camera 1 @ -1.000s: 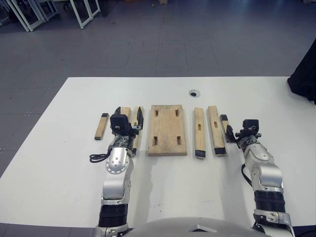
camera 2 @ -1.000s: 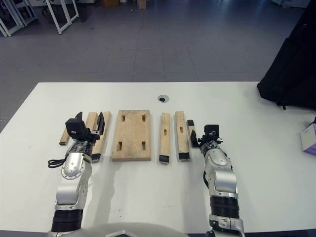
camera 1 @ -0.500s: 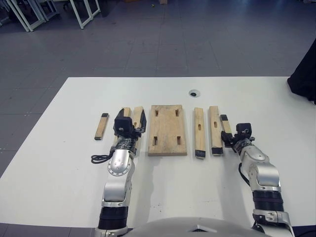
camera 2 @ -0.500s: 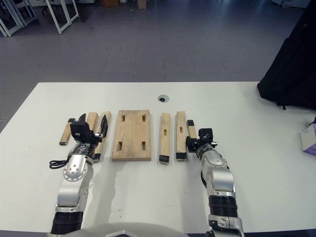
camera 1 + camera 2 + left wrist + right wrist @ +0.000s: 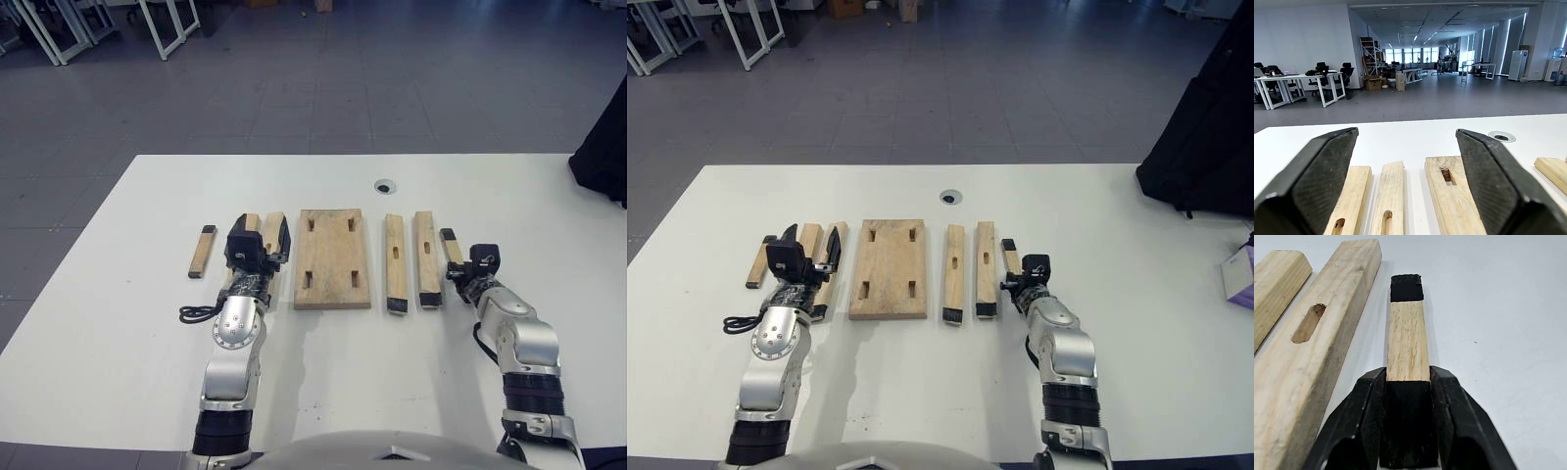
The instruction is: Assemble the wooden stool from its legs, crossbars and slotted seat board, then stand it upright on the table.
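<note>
The slotted seat board point(image 5: 332, 257) lies flat mid-table. Two legs point(image 5: 272, 232) lie to its left and two legs point(image 5: 394, 262) to its right, all flat. My left gripper point(image 5: 257, 242) hovers open over the left pair of legs; its dark pads point(image 5: 1308, 186) straddle them without touching. A short black-tipped crossbar point(image 5: 201, 252) lies at the far left. My right gripper point(image 5: 1406, 396) is shut on the near end of the other crossbar point(image 5: 1407, 338), which lies beside the outer right leg point(image 5: 1317, 333).
A round cable hole point(image 5: 384, 184) sits behind the seat board. A dark bag point(image 5: 602, 147) rests on the table at the back right, and a small pale box point(image 5: 1242, 274) stands at the far right. Bare tabletop point(image 5: 333, 362) spans the front.
My right gripper moved in towards the right crossbar and now grips its near end. The left gripper shifted slightly right over the left legs and stays open.
</note>
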Action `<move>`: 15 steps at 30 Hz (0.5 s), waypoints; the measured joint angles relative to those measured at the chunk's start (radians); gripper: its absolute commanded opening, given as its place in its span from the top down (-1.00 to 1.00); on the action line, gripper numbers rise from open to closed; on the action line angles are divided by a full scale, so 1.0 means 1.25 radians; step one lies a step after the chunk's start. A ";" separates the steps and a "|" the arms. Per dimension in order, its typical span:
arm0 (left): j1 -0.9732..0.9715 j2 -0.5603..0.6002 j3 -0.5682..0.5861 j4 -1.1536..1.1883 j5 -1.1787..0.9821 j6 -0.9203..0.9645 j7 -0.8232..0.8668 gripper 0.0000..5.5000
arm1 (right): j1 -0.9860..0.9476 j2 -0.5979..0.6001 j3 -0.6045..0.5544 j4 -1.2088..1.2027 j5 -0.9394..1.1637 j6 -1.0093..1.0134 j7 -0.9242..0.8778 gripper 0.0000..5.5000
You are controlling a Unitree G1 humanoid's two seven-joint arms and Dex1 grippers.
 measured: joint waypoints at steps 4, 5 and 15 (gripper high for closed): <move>-0.016 -0.023 0.040 -0.041 -0.165 0.004 -0.061 -0.34 | -0.005 -0.005 -0.001 -0.013 -0.032 -0.126 -0.022 0.54; -0.025 -0.026 0.049 -0.060 -0.222 0.006 -0.089 -0.34 | -0.033 -0.004 -0.013 -0.063 -0.002 -0.196 0.005 0.54; -0.035 -0.043 0.133 -0.120 -0.953 0.369 -0.143 -0.34 | -0.034 -0.033 0.231 -0.220 0.082 -0.331 0.303 0.54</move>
